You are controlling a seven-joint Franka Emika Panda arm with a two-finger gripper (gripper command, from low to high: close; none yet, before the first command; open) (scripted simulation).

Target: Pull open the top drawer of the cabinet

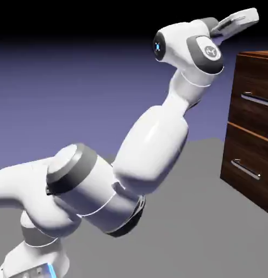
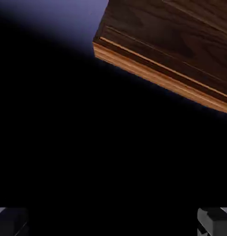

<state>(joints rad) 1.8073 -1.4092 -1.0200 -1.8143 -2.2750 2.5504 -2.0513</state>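
The cabinet (image 1: 254,136) stands at the exterior view's right edge, dark brown wood grain, cut off by the frame. Its top drawer (image 1: 250,115) sits flush with the front and carries a silver bar handle (image 1: 256,99). My gripper (image 1: 248,16) hangs above and left of the cabinet's top, well clear of the handle. In the hand view only the cabinet's top slab and corner (image 2: 170,46) show at the upper right. The fingertips (image 2: 9,223) sit far apart at the bottom corners, so the gripper (image 2: 113,227) is open with nothing between them.
The lower drawer (image 1: 245,182) has the same kind of silver handle (image 1: 245,169). The grey table (image 1: 201,228) runs up to the cabinet's foot. My own arm's elbow (image 1: 152,149) fills the middle of the exterior view. Most of the hand view is black.
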